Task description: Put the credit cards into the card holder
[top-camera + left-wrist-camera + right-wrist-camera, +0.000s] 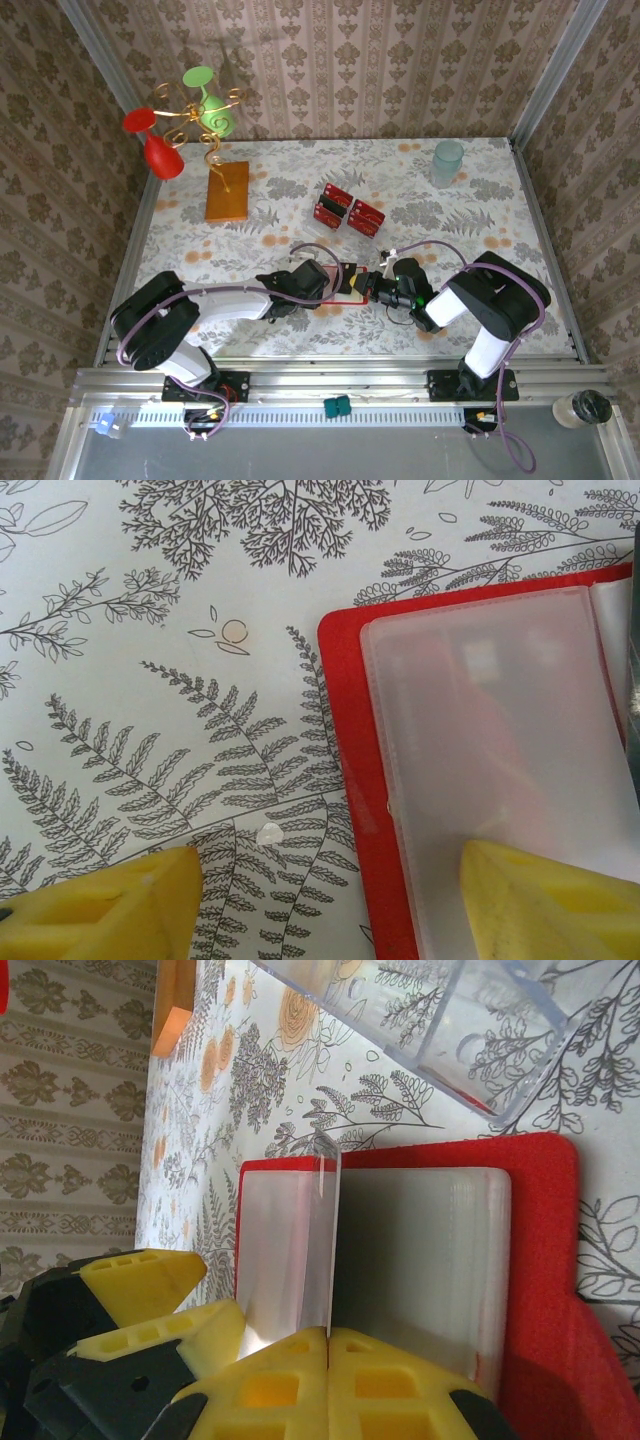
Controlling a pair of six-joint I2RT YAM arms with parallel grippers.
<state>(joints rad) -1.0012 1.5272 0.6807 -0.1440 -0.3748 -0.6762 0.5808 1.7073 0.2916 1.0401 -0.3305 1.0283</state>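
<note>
- Near middle of the table [500, 230]: the holder [345, 780] lies open between my two grippers, red cover down and frosted pockets up.
- My right gripper [328, 1365] is closed tight on one clear leaf [325, 1250] of the holder. It stands the leaf up on edge, parted from the pocket [420, 1260] beneath.
- My left gripper [320, 910] has its jaws well apart and grips nothing. One finger [540, 900] sits over a pocket, and I cannot tell whether it is pressing down. The other finger is over bare table just beside the holder's edge.
- The cards [348, 210] wait in a small cluster farther back, well apart from the holder. Neither gripper carries one.
- I read this as the pocket-opening step. Next a card has to be fetched and slid in edge-first, which calls for freeing one gripper without letting the leaf fall shut.
- Hard to make out: a reddish blur shows through the frosted pocket in the left wrist view, and I cannot tell whether it is a card or the cover.
- From above, the grippers cover most of the holder, and the cards overlap too much to count.
- A clear plastic piece [450, 1020] is cut off at the top of the right wrist view.
</note>
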